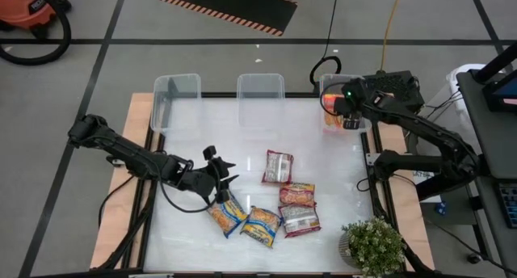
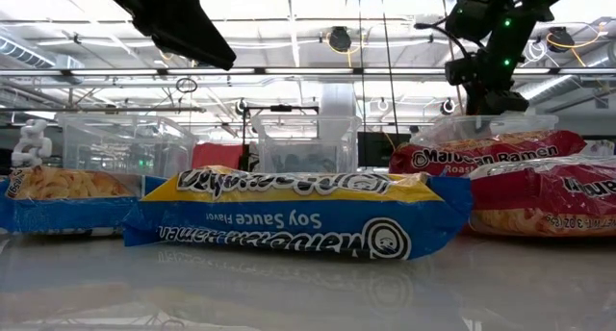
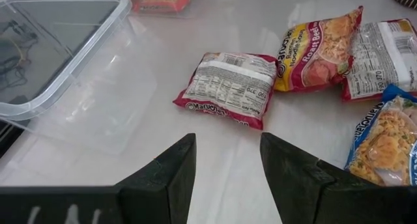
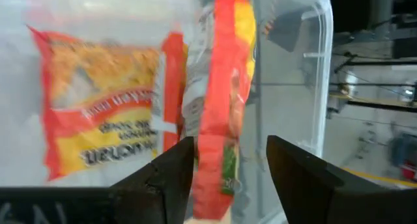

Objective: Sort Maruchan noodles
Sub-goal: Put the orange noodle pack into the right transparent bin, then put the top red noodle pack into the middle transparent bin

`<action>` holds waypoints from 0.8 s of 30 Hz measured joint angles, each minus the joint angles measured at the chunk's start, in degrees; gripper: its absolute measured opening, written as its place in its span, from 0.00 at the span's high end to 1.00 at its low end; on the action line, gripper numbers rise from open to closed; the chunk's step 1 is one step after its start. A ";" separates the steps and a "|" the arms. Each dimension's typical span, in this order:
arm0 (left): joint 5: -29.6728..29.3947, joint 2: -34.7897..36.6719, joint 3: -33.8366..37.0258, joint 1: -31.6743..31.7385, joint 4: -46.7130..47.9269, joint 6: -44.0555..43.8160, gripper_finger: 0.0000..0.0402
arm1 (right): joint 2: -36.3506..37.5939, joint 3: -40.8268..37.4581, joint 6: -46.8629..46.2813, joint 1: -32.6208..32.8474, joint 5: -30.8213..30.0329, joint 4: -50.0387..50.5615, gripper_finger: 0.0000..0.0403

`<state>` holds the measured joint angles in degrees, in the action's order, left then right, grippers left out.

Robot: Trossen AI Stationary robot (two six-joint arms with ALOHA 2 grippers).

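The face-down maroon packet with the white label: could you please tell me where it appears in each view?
High view: maroon packet, table centre.
Low view: cannot tell which.
Left wrist view: centre, ahead of left pincer.
Right wrist view: absent.
Landmark: Roast Beef packet beside it.

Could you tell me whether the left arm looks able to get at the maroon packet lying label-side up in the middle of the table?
Probably yes: the left end effector is open, faces the maroon packet, and only bare table lies between.
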<state>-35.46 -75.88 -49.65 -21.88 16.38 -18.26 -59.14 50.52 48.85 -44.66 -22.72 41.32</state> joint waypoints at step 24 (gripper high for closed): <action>0.04 0.00 -0.02 1.30 -0.33 0.11 0.56 | 4.56 4.02 -17.76 0.25 9.42 13.92 0.74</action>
<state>-35.42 -75.88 -49.67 -20.58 16.05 -18.16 -54.58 54.55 31.08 -44.41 -13.30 55.25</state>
